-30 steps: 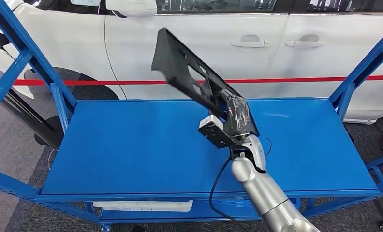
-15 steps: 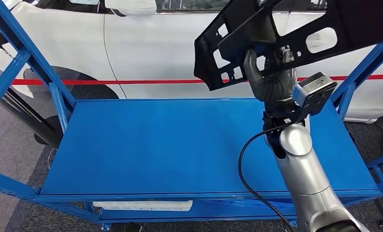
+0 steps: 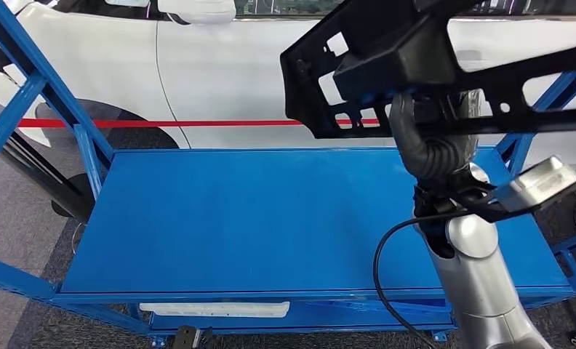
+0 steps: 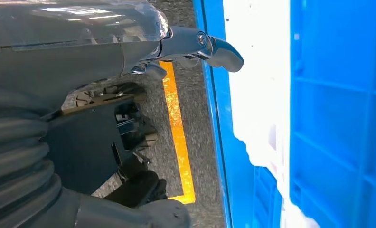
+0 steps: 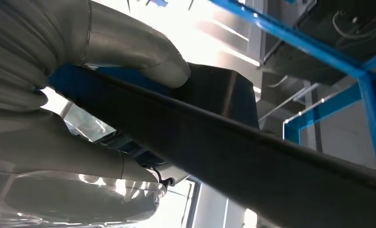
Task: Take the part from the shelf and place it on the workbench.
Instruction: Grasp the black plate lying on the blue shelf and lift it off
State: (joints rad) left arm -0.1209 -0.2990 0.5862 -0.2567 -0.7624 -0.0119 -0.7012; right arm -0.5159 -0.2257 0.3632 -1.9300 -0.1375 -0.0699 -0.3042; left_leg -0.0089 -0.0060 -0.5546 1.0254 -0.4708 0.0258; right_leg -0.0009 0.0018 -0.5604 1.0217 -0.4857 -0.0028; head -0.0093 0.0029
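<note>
We see the right hand (image 3: pixel 438 138) gripping the long black perforated plastic part (image 3: pixel 445 62), thumb (image 5: pixel 143 57) on one face, raised well above the blue metal shelf (image 3: pixel 270 218). Left hand (image 4: pixel 143 47) holds nothing, fingers loosely extended.

No legible text, labels or nos. anywhere.

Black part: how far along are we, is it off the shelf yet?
Done: the black part is clear of the blue shelf. In hand: the right hand grips it, raised above the shelf. Left: carrying it to the workbench and setting it down.
</note>
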